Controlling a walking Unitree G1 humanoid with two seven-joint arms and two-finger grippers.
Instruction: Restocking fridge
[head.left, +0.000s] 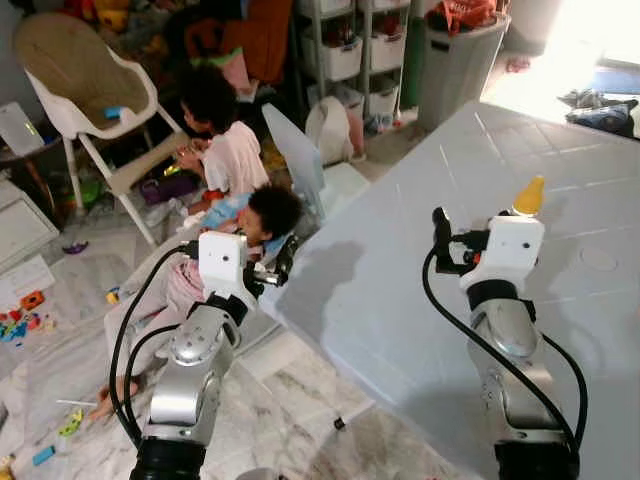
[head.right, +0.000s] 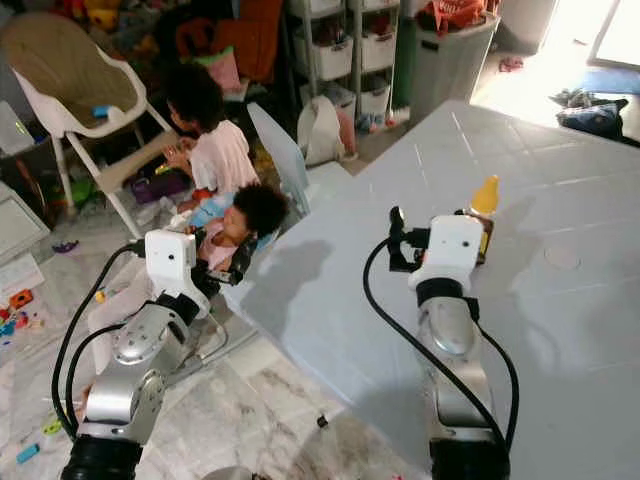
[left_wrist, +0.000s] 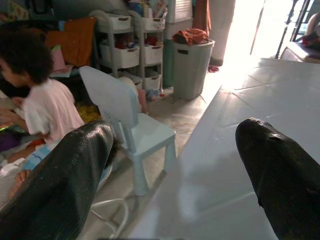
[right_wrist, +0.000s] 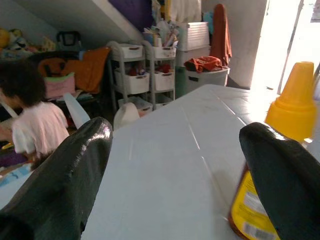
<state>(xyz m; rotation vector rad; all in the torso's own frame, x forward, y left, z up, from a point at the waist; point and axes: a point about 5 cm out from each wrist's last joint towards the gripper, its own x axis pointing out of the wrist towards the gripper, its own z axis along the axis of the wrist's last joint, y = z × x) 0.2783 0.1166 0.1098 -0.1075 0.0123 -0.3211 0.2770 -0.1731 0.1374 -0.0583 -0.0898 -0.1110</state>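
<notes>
A sauce bottle with a yellow cone cap (head.left: 529, 195) stands upright on the white table (head.left: 400, 300). My right gripper (right_wrist: 175, 127) hovers over the table just short of it, open and holding nothing. In the right wrist view the bottle (right_wrist: 295, 100) sits close by one finger (right_wrist: 280, 175), which hides part of it. My left gripper (left_wrist: 175, 127) is open too. It hangs at the table's left edge (head.left: 272, 262), with nothing between its fingers (left_wrist: 65, 180).
Two children (head.left: 225, 140) (head.left: 268, 212) sit on the floor right beside the table's left edge, close to my left gripper. A small pale blue chair (head.left: 300, 160), a white high chair (head.left: 90, 90), shelves of bins (head.left: 345, 50) and a grey bin (head.left: 455, 60) stand beyond. Toys litter the floor (head.left: 30, 300).
</notes>
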